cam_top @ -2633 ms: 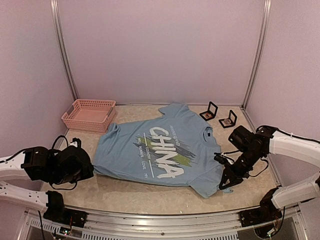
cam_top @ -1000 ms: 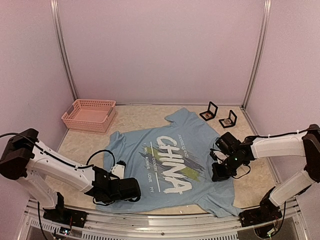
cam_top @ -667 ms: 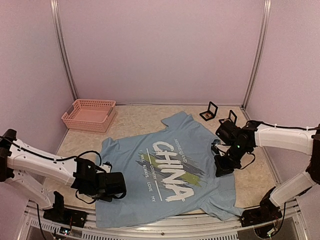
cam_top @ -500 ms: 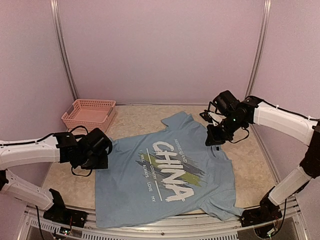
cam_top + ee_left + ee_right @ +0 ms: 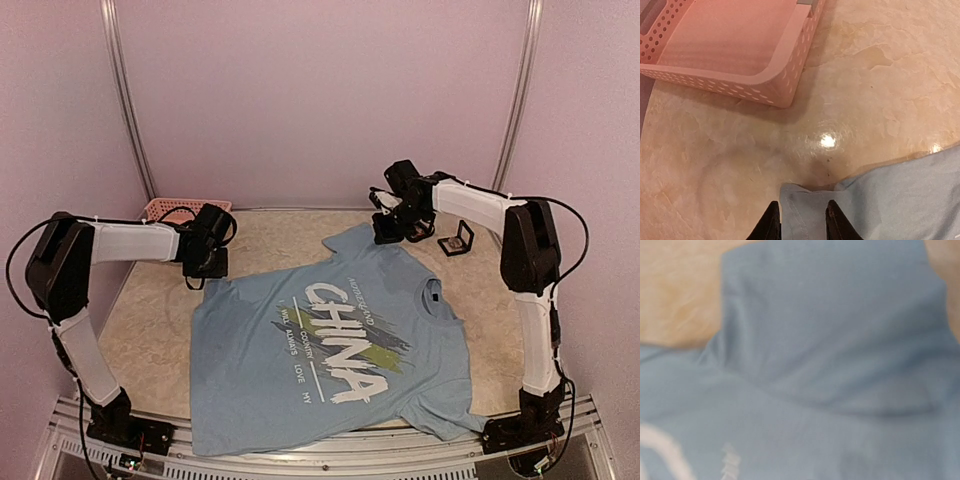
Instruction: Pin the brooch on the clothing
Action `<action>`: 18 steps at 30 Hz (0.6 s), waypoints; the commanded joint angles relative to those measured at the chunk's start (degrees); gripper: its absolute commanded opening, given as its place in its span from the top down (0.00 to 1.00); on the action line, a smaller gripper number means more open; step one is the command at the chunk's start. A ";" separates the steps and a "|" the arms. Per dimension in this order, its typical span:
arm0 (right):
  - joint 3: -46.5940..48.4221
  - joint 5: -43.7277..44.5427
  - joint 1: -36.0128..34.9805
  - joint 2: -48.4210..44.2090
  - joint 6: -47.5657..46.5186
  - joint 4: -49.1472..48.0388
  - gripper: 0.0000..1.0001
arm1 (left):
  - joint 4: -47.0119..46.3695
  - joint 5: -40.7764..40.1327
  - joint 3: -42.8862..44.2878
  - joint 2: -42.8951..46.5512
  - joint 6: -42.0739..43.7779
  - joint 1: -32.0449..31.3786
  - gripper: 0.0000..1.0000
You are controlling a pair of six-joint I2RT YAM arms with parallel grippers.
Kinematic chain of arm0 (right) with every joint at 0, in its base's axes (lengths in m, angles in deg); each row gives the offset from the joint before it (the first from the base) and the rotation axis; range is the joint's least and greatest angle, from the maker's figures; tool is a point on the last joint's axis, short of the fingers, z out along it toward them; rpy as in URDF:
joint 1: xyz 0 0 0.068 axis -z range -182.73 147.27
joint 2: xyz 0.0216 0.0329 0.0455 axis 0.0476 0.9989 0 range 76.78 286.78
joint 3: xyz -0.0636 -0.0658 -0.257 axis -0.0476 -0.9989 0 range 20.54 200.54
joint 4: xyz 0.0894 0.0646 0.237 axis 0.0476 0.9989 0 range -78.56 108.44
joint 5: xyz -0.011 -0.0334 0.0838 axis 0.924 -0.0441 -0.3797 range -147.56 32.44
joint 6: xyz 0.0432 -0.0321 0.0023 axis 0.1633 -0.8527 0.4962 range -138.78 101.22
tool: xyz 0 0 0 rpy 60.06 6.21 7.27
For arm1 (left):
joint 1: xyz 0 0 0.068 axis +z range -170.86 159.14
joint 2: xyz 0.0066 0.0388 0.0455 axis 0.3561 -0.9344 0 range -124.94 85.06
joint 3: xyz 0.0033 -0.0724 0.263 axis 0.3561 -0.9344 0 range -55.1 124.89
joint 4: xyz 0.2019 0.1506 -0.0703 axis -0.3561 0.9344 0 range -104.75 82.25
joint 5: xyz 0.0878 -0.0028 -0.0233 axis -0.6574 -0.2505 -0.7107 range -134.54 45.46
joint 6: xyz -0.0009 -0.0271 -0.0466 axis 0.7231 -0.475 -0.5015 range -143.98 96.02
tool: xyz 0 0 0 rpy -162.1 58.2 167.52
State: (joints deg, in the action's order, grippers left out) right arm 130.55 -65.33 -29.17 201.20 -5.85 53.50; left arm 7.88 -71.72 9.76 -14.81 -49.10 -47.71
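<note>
Blue shirt now pulled flat, mid table; before, crooked and bunched. Left gripper loose, fingers astride far hem corner by pink basket. Right gripper squeezed tight at far sleeve. Shirt still being straightened; gripping the hem corner comes next.
</note>
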 commanded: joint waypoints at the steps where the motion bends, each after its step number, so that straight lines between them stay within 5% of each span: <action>1: 4.72 -1.25 0.79 4.32 -2.88 0.51 1.00 | -2.28 0.76 3.32 -4.38 3.64 4.73 0.71; 18: -7.28 -1.58 1.68 4.38 0.00 -5.98 1.00 | -0.81 7.12 -3.85 -1.26 2.26 4.45 0.86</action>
State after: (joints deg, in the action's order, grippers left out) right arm 123.74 -66.56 -28.34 206.32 -6.66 49.55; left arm 7.44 -67.50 9.47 -20.00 -46.35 -42.62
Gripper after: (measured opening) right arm 0.003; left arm 0.142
